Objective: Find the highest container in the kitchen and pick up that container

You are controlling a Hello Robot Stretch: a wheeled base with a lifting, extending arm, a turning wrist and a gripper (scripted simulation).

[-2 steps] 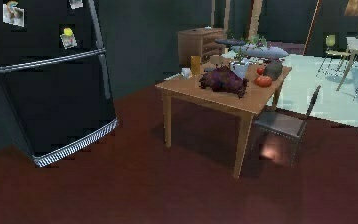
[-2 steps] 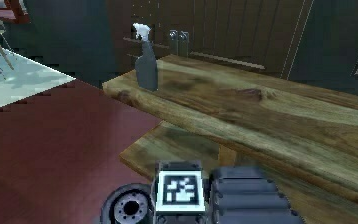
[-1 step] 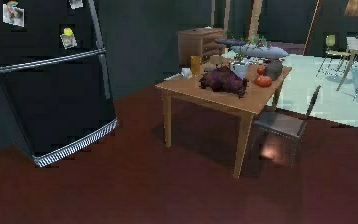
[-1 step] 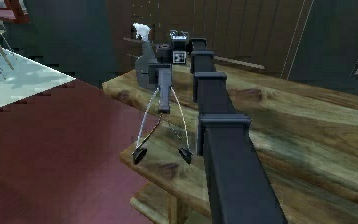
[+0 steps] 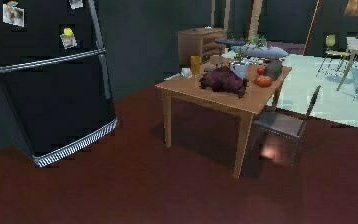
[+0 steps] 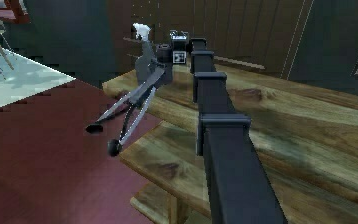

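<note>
A wooden table (image 5: 187,92) stands in the middle of the forward view with several small things on it. Among them are a small orange cup-like thing (image 5: 195,63), a dark purple heap (image 5: 223,79), a red round thing (image 5: 263,80) and a grey rounded vessel (image 5: 274,69). In the arm side view the dark arm (image 6: 227,130) reaches out over a light wooden top (image 6: 297,115). My gripper (image 6: 103,139) slants down past that top's edge, its thin fingers (image 6: 127,108) over bare dark red floor. It holds nothing.
A tall black fridge (image 5: 47,80) stands at the forward view's left. A dark chair (image 5: 287,125) sits by the table's right side, a brown dresser (image 5: 200,42) behind the table's far left end. Pale floor with chairs (image 5: 337,50) lies far right. Dark red floor (image 5: 137,180) spreads in front.
</note>
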